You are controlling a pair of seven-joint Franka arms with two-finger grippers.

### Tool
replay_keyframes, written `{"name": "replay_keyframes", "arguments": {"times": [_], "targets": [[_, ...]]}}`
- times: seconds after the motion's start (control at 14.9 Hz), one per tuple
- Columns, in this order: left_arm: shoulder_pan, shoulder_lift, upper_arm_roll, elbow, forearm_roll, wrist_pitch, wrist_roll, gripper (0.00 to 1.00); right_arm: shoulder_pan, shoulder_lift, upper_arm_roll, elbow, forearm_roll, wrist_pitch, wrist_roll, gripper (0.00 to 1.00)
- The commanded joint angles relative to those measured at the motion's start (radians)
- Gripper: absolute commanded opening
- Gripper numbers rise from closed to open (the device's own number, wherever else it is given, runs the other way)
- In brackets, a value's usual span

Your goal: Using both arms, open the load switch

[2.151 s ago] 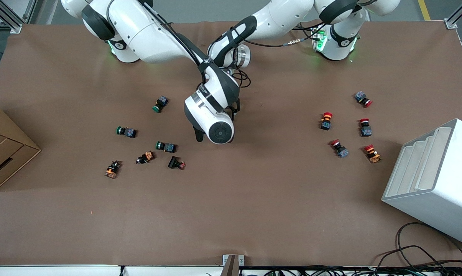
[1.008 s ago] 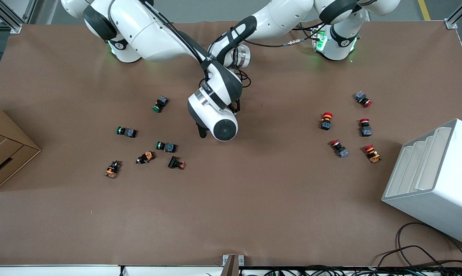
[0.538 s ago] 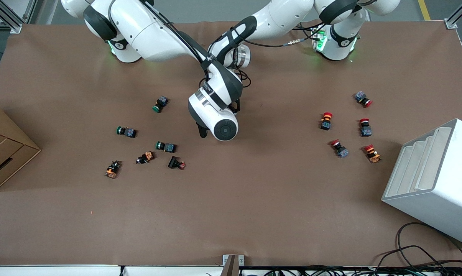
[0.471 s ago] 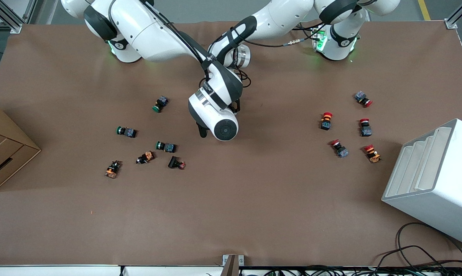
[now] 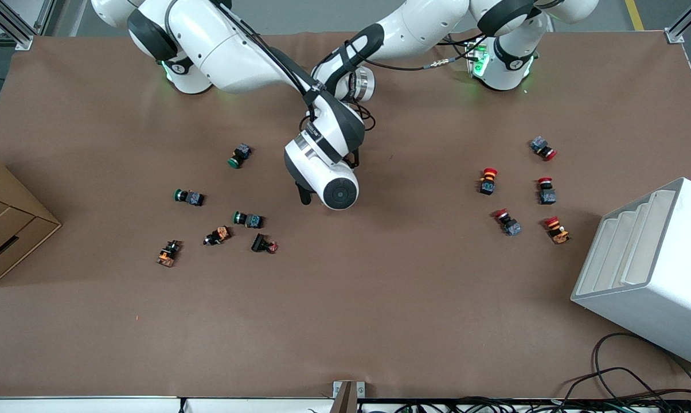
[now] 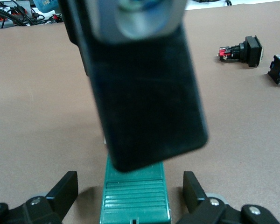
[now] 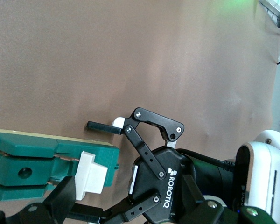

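While the switch (image 7: pixel 37 163) lies on the table at the upper middle of the front view, hidden under the right arm, the left gripper (image 6: pixel 130 189) sits spread wide around it. The right gripper (image 7: pixel 128 200), also spread, hangs over it.

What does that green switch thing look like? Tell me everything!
The load switch is a long green block, plastic by its look, with a ribbed top and a white piece sticking out of one end. It lies flat on the brown table. The left gripper is open around it, with gaps either side. The right gripper is over it.
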Motion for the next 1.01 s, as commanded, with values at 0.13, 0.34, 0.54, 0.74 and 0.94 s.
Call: {"name": "replay_keyframes", "arguments": {"times": [0.13,0.34,0.54,0.74,0.94], "targets": [[0.001,0.036,0.003,0.004,0.006,0.010,0.002,0.99,0.007,-0.002,0.005,-0.021,0.010,0.003,-0.009,1.00],[0.001,0.036,0.003,0.004,0.006,0.010,0.002,0.99,0.007,-0.001,0.005,-0.026,0.010,0.008,-0.009,1.00],[0.001,0.036,0.003,0.006,0.006,0.010,0.002,0.99,0.005,-0.002,0.003,-0.026,0.010,0.004,-0.011,1.00],[0.001,0.036,0.003,0.007,0.006,0.010,0.002,0.99,-0.011,-0.013,0.003,-0.014,0.010,0.001,-0.061,1.00],[0.003,0.036,0.003,0.009,0.006,0.010,0.002,0.99,-0.053,-0.048,-0.008,-0.014,0.007,-0.025,-0.187,1.00]]}}
